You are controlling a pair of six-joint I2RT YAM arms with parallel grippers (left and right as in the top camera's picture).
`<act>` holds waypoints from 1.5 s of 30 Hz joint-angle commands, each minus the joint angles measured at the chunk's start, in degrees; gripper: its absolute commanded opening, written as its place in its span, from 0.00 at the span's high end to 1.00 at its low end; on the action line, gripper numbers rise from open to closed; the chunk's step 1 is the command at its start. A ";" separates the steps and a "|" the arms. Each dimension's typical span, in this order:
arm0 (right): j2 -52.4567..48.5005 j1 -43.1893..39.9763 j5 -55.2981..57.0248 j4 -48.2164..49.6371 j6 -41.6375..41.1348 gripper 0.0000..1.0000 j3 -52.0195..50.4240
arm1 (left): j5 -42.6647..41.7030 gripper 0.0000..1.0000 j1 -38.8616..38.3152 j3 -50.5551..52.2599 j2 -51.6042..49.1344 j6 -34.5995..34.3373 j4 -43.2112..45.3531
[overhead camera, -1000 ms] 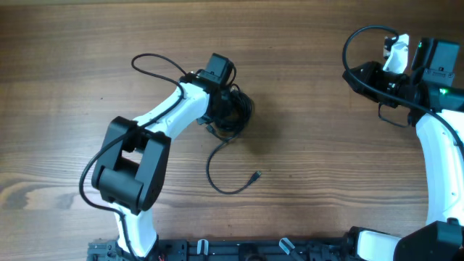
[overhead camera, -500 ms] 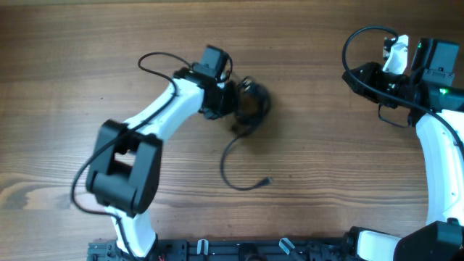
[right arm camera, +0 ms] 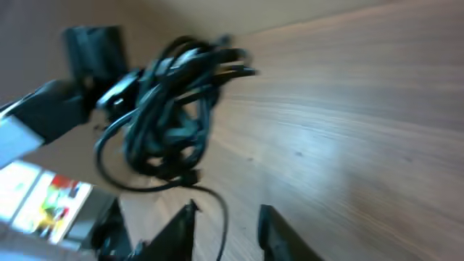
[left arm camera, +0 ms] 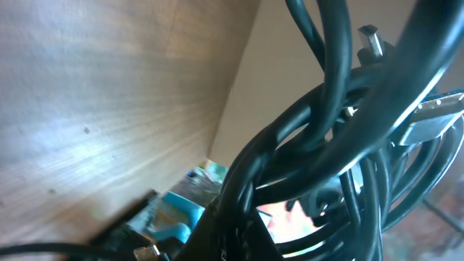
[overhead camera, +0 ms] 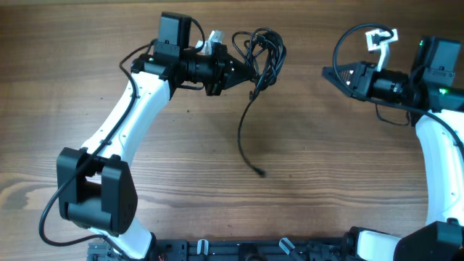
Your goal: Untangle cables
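Observation:
The cables are a knotted black bundle held up at the far middle of the table. My left gripper is shut on the bundle's left side. One loose strand trails down from the bundle to a small plug end on the wood. The left wrist view is filled with looping cables and silver plug tips, which hide the fingertips. My right gripper points left, a short way right of the bundle, open and holding nothing. In the right wrist view the bundle hangs ahead of the parted right gripper.
The right arm's own thick black wire loops above its wrist, beside a white clip. A black rail runs along the table's front edge. Bare wooden table lies between the arms.
My left gripper shut on the bundle and carried it up and to the right, dragging the loose strand along. The right gripper turned left toward the bundle and opened a little.

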State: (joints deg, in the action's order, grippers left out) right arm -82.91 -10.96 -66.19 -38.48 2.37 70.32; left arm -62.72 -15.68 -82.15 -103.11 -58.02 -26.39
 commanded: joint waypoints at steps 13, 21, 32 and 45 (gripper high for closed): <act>-0.13 16.72 4.96 12.41 -2.84 0.59 0.68 | -5.29 0.96 -1.73 -0.39 0.35 -14.71 4.22; -0.13 20.17 11.39 17.18 -5.44 0.69 0.68 | -7.54 0.96 -3.34 -0.39 0.35 -14.67 9.49; 2.56 12.85 27.98 12.31 -9.73 0.96 0.70 | -7.04 0.96 -2.62 -0.37 0.35 -11.63 9.46; 5.16 19.76 82.58 0.33 -26.36 0.71 0.70 | -6.91 0.96 -2.62 -0.37 0.35 -10.16 9.46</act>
State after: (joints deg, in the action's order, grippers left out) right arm -78.89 9.02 -7.44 -35.81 -17.58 70.32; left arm -66.92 -18.87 -82.13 -103.28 -70.96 -17.23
